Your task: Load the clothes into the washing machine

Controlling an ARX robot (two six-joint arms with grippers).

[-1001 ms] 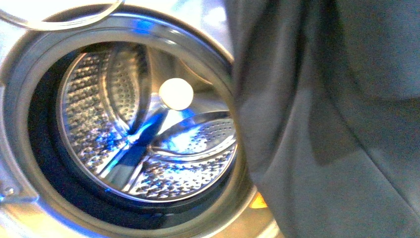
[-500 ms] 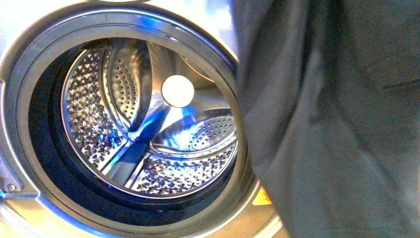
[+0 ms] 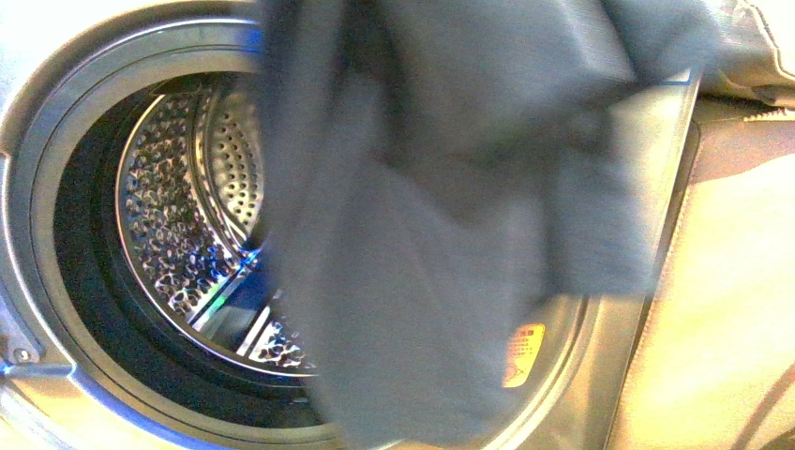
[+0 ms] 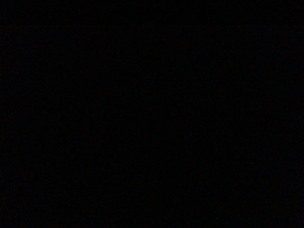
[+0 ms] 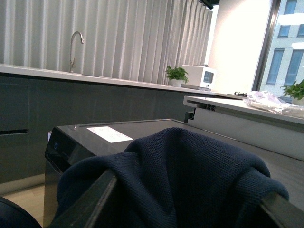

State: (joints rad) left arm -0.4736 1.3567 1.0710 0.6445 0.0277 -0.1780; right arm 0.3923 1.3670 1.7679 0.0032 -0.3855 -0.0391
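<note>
The washing machine [image 3: 56, 281] fills the front view, its round porthole open, with black gasket and perforated steel drum [image 3: 169, 225]. The clothes [image 3: 422, 234], dark navy fabric, hang in front of the porthole's right half, covering much of the drum mouth. In the right wrist view the clothes [image 5: 185, 175] drape over and between the fingers [image 5: 90, 204] of my right gripper [image 5: 183, 209], which is shut on them. The machine's dark top [image 5: 137, 130] lies beyond. The left wrist view is dark; my left gripper is not seen.
A yellow warning sticker [image 3: 523, 356] sits on the machine's front at lower right. A beige cloth with stitched edges [image 3: 722, 309] lies to the right of the machine. A counter with a tap [image 5: 76, 42] runs behind.
The clothes have swung left, from the right side of the view to in front of the porthole. The beige cloth and the machine's right edge have come into sight.
</note>
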